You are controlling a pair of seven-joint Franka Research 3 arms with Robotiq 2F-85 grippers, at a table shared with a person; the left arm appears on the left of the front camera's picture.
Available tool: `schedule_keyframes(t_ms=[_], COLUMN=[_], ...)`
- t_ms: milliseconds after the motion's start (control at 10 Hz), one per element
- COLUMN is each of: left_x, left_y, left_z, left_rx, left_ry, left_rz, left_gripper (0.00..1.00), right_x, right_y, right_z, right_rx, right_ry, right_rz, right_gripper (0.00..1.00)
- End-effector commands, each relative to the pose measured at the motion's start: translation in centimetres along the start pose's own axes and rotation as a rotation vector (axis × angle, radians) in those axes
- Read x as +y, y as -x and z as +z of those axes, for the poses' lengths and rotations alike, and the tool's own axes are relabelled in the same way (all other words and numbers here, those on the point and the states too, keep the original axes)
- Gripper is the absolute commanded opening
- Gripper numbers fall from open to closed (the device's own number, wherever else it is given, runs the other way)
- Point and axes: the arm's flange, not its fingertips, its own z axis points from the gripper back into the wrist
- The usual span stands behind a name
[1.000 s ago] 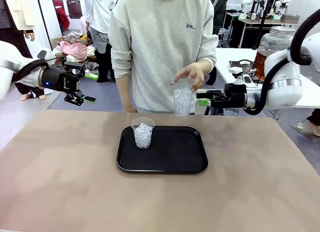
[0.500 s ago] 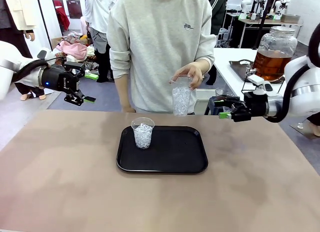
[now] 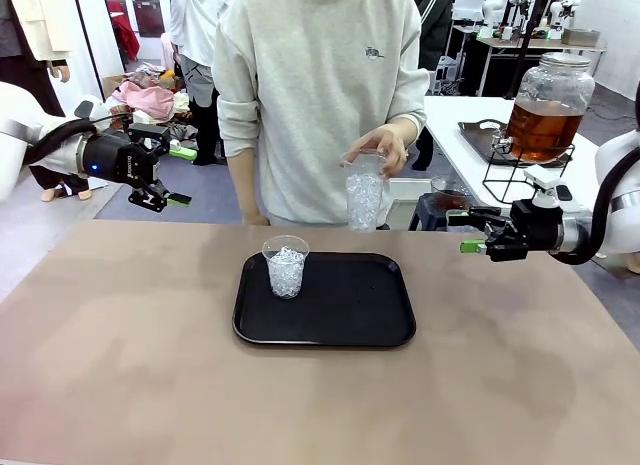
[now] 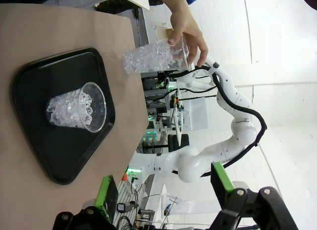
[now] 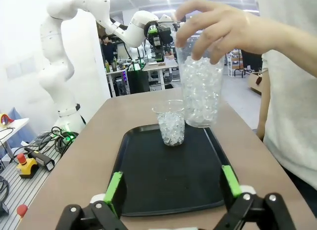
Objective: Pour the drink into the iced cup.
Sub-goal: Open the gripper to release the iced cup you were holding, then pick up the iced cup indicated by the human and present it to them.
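Presently, front view: the left gripper (image 3: pixel 176 175), black with green pads, jaws spread and empty, hangs beyond the far left corner of the tan table (image 3: pixel 120 365). The right gripper (image 3: pixel 468 231), likewise spread and empty, hovers by the far right edge, fingers aimed toward the person. A tall clear plastic cup packed with ice (image 3: pixel 364 197) is held upright by its rim in the person's hand (image 3: pixel 380 150), between the grippers and nearer the right one. A short clear plastic cup of ice (image 3: pixel 286 267) stands on the black rectangular tray (image 3: pixel 330 337). The drink (image 3: pixel 540 130), amber-brown, sits in a large round glass dispenser jar with metal lid (image 3: pixel 555 85) on a side table behind the right arm. Left wrist view, rolled sideways: left gripper (image 4: pixel 163 190) agape, short cup (image 4: pixel 79 107) on the tray (image 4: pixel 64 165), tall cup (image 4: pixel 153 56) farther off. Right wrist view: right gripper (image 5: pixel 172 185) agape, tall cup (image 5: pixel 200 89) dead ahead, long axis vertical across the fingers' line, hand (image 5: pixel 223 29) over its rim. Judgement: the right arm is better placed for a side grasp, and the jar lies behind its claw.
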Motion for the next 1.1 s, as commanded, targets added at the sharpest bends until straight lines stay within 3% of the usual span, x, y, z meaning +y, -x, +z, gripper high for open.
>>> schedule_keyframes(t_ms=[0,1000], left_x=[-0.26,-0.26], left_y=[0.19,0.19], left_z=[-0.07,-0.07], left_rx=[-0.007,-0.007], left_ry=[0.009,0.009], left_rz=[-0.001,-0.001], left_gripper=[1.0,1.0], right_x=[-0.16,-0.16], right_y=[-0.26,-0.26], right_z=[-0.03,-0.03], right_rx=[0.008,0.008], right_ry=[0.004,0.004], right_rz=[0.003,0.003], right_gripper=[1.0,1.0])
